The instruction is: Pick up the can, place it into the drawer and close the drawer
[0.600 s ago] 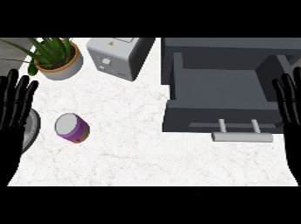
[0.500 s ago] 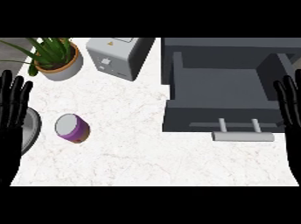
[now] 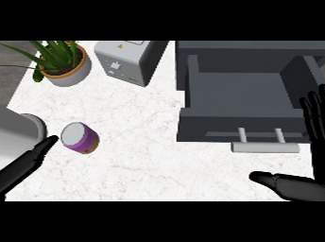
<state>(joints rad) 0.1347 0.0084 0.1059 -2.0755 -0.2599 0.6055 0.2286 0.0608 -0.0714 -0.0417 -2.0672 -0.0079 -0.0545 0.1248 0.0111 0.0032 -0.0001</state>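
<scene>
Head view: can (image 3: 80, 137) stands upright on surface (image 3: 158, 160), left.
Drawer (image 3: 245, 94): open, far right.
Left hand (image 3: 19, 168): fingers straight, near can.
Right hand (image 3: 323, 142): fingers spread, holding nothing.

Purple can (image 3: 80, 137) beside left hand (image 3: 22, 166); drawer (image 3: 245, 101) open

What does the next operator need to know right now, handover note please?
Left hand: open, fingers straight, tips just left of the can, not holding it.
Right hand: open, at the view's right edge beside the drawer, touching nothing visible.
Can: standing on the counter, left of the drawer.
Drawer: pulled open, nothing seen inside, handle facing the robot.
Done: nothing yet.
Left: grasp can, put it in drawer, push drawer shut.
</scene>
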